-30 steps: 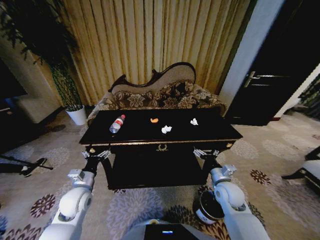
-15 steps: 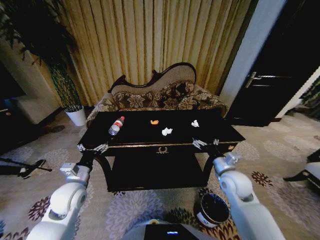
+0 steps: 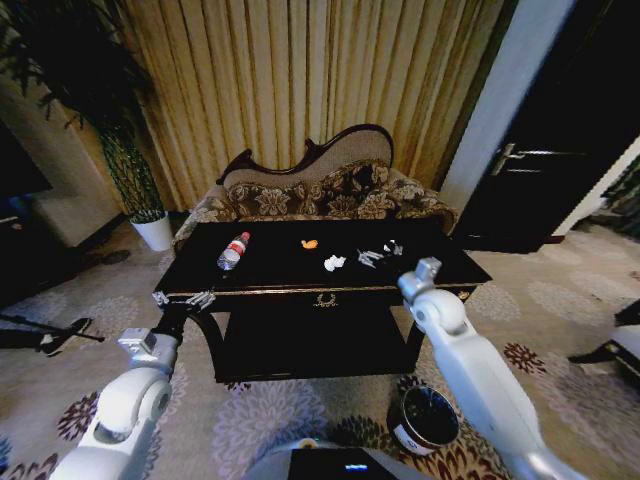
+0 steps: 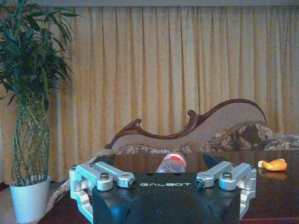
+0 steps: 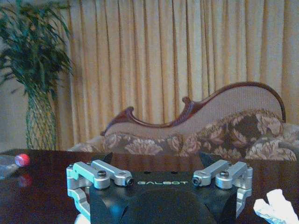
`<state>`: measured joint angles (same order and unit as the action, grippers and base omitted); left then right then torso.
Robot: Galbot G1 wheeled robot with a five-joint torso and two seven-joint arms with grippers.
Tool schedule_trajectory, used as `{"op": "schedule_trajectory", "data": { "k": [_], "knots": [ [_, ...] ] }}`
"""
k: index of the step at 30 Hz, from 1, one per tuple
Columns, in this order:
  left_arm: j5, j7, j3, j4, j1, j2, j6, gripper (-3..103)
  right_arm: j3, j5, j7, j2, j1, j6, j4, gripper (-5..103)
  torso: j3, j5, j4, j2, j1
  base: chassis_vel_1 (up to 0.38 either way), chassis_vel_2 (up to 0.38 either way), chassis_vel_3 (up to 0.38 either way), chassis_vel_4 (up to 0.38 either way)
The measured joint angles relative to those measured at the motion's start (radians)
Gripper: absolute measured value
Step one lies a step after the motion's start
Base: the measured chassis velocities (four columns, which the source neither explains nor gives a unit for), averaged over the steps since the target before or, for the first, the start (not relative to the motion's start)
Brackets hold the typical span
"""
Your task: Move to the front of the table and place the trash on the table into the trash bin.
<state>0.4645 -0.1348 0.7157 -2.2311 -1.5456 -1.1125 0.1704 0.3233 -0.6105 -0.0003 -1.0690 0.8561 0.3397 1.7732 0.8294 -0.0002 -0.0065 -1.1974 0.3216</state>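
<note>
The dark glossy table (image 3: 280, 272) stands in front of me. On it lie the trash items: a clear bottle (image 3: 233, 250) with a red label at the left, an orange scrap (image 3: 310, 243), a crumpled white paper wad (image 3: 333, 263) and a small pale piece (image 3: 394, 246). My right gripper (image 3: 378, 254) hovers open over the tabletop between the wad and the pale piece; a white wad (image 5: 275, 208) lies just beside it. My left gripper (image 3: 185, 298) is open, level with the table's front-left corner, facing the bottle (image 4: 171, 162). The trash bin (image 3: 425, 418) stands on the carpet under my right arm.
A patterned sofa (image 3: 320, 195) sits behind the table, with gold curtains (image 3: 300, 80) behind it. A tall plant in a white pot (image 3: 153, 230) stands at the back left. A dark door (image 3: 560, 150) is at the right. Patterned carpet surrounds the table.
My right arm has risen from the table's front-right corner and reached forward over the tabletop toward the white pieces. The left gripper has shifted slightly left and stayed by the front-left corner.
</note>
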Motion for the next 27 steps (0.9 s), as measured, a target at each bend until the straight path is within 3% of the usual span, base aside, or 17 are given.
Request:
{"op": "schedule_trajectory", "data": {
  "k": [18, 27],
  "knots": [
    [-0.029, 0.005, -0.002, 0.017, -0.029, -0.042, -0.022, 100, -0.108, 0.056, 0.0, -0.091, -0.25, -0.043, -0.389, 100, 0.0, 0.0003, 0.0001, 0.0, 0.0, 0.0, 0.0, 0.0, 0.0],
    [-0.034, 0.01, -0.003, 0.019, -0.037, -0.054, -0.026, 100, -0.068, 0.053, 0.0, -0.052, -0.271, -0.046, -0.418, 100, 0.0, 0.0001, -0.0003, 0.0, 0.0, 0.0, 0.0, 0.0, 0.0]
  ]
}}
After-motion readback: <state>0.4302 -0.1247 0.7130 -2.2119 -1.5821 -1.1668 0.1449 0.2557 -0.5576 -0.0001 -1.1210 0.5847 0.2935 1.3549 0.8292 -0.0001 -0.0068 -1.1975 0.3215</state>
